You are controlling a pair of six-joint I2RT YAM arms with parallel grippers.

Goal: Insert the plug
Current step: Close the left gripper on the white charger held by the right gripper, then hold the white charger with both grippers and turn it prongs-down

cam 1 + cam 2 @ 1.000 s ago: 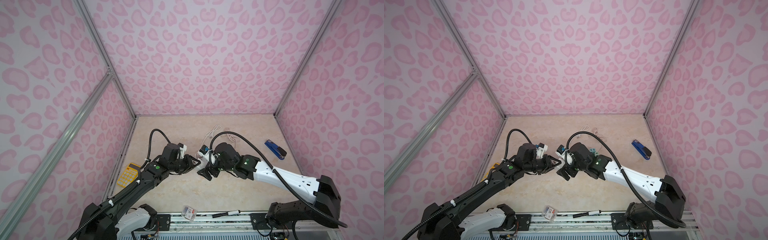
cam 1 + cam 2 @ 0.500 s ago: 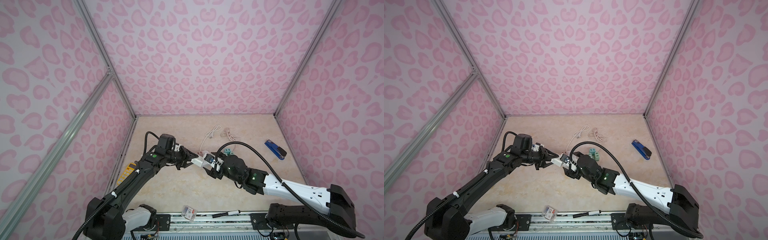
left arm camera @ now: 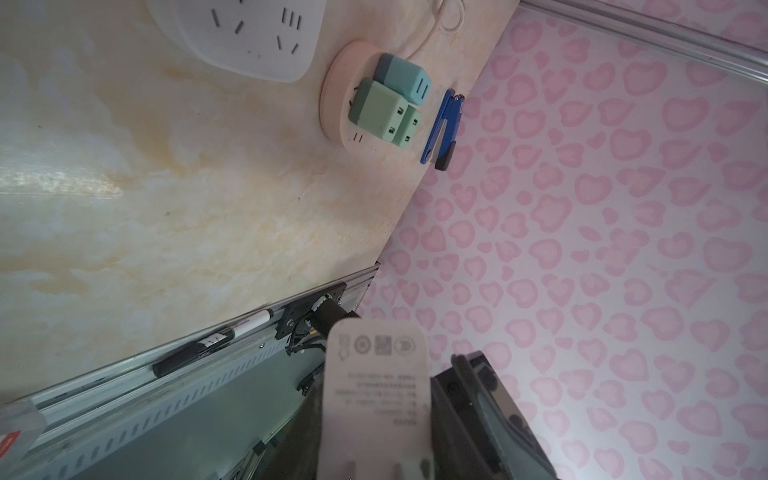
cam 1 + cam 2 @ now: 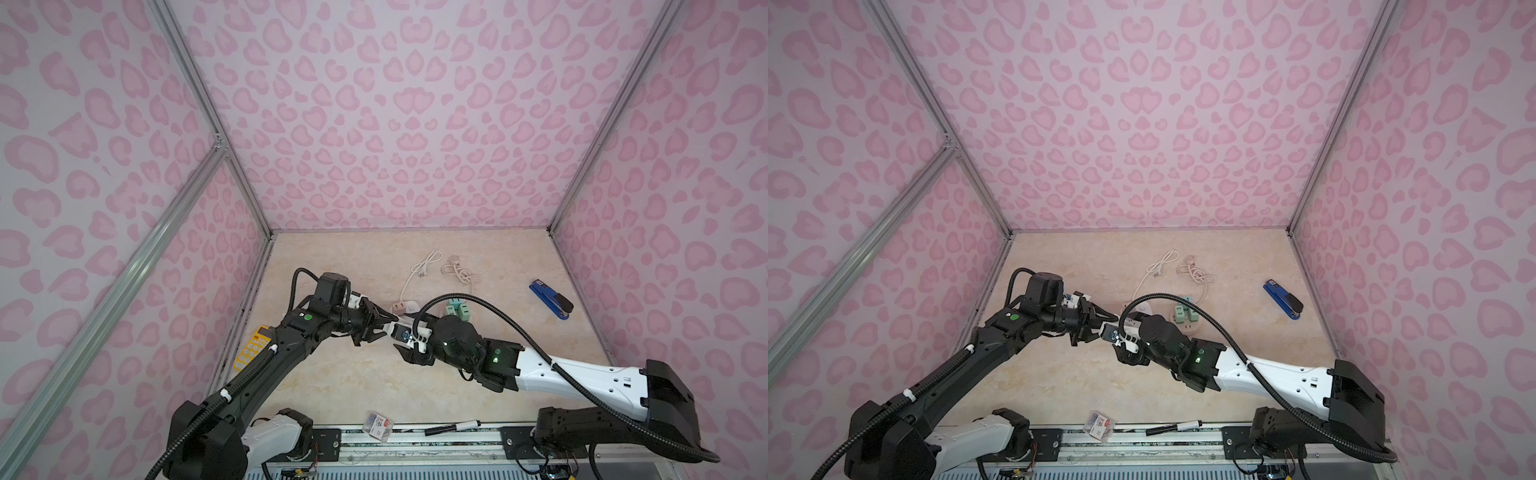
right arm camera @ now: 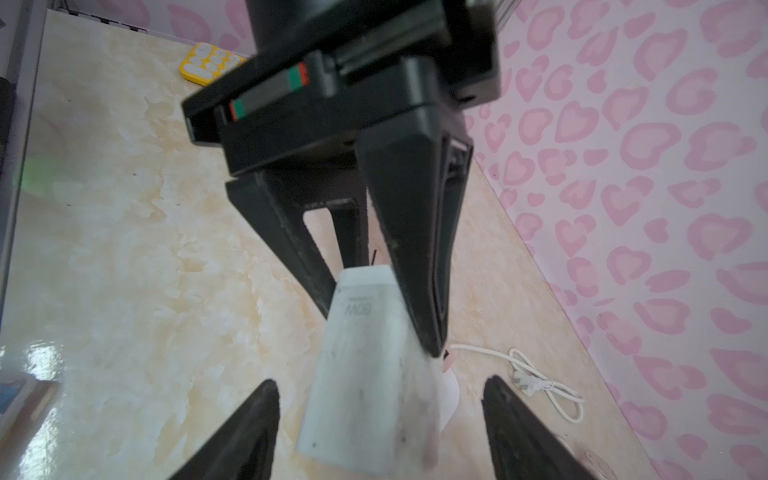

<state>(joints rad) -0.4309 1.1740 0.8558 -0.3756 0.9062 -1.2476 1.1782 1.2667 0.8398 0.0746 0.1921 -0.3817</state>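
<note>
right gripper [image 5: 381, 378] sits spread wide, one finger each side of the white plug [image 5: 361, 415], not touching it. left gripper [image 5: 380, 324] pinches the plug's far end tight. white power strip [image 4: 406, 307] lies just beyond those fingertips.

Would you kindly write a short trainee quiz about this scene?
1. True or false: the left claw is shut on the white rectangular charger plug.
2. How many green or teal cube adapters sit on the round pink socket hub: A) one, B) three, C) five?
3. Fill in: the jaws of the right claw stand ___ on either side of the plug, not touching it.
Key: 1 true; 2 B; 3 open.
</note>
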